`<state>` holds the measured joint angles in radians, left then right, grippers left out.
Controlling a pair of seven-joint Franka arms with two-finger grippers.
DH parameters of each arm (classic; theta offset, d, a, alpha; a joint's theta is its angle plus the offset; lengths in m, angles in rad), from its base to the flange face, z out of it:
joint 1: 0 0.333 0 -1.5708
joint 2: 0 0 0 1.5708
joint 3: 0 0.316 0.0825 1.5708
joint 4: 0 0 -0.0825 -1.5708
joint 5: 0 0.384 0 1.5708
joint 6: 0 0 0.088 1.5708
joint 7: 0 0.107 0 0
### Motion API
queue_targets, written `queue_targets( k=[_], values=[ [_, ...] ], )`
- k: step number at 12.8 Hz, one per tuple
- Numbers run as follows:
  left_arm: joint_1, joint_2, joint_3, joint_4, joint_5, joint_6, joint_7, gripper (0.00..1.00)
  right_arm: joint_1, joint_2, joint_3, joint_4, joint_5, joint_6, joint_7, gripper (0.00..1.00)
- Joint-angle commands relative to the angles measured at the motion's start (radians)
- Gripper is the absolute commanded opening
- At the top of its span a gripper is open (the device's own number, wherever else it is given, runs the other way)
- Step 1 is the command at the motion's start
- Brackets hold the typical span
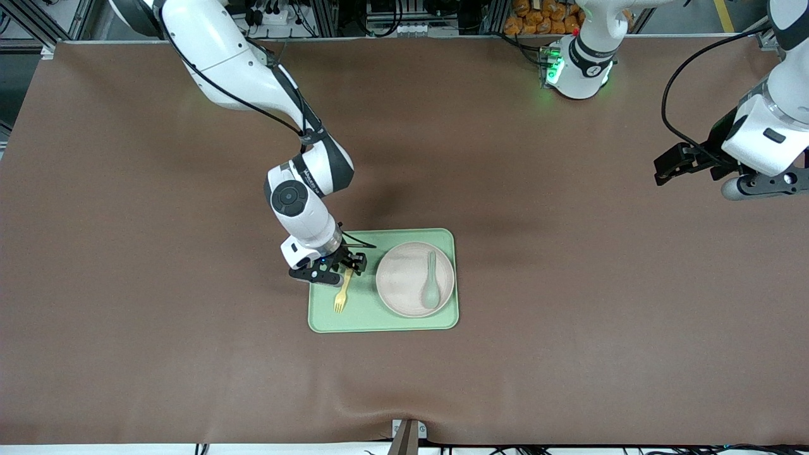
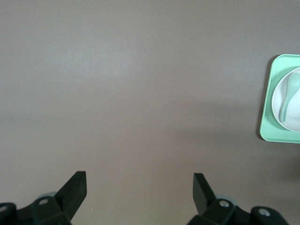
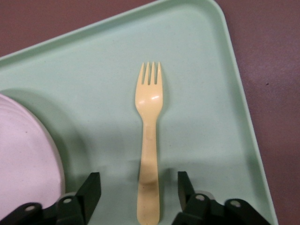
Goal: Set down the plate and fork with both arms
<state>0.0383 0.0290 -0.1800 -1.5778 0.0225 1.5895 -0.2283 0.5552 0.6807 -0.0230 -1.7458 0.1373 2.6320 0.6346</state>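
The pale-yellow fork (image 1: 342,292) lies flat on the light-green tray (image 1: 379,319), beside the plate. My right gripper (image 1: 341,270) hovers open just over the fork's handle end; in the right wrist view the fork (image 3: 149,140) lies between the two open fingers (image 3: 91,187), touching neither. The beige-pink plate (image 1: 404,278) rests on the tray toward the left arm's end, with a grey-green spoon (image 1: 431,284) in it. The plate's edge shows in the right wrist view (image 3: 23,164). My left gripper (image 1: 686,165) is open and empty, up over bare table at the left arm's end.
The brown mat (image 1: 569,284) covers the whole table. In the left wrist view the tray's corner (image 2: 269,117) and the plate with the spoon (image 2: 289,96) show at the edge. The left arm's base (image 1: 578,66) stands at the table's back edge.
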Motion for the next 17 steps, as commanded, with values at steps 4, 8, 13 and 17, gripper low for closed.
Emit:
queue_targets(
  k=[4, 8, 13, 17],
  values=[
    [0.006, -0.023, -0.007, -0.014, 0.014, 0.006, -0.006, 1.00, -0.116, -0.040, -0.012, 0.199, 0.002, -0.331, -0.212, 1.00],
    [0.006, -0.023, -0.007, -0.013, 0.014, 0.006, -0.006, 1.00, -0.268, -0.058, -0.012, 0.275, 0.004, -0.421, -0.470, 1.00],
    [0.006, -0.023, -0.007, -0.013, 0.014, 0.006, -0.005, 1.00, -0.389, -0.144, -0.012, 0.267, -0.001, -0.579, -0.569, 1.00],
    [0.005, -0.021, -0.009, -0.013, 0.014, 0.007, -0.005, 1.00, -0.428, -0.234, -0.014, 0.267, -0.044, -0.719, -0.579, 1.00]
  ],
)
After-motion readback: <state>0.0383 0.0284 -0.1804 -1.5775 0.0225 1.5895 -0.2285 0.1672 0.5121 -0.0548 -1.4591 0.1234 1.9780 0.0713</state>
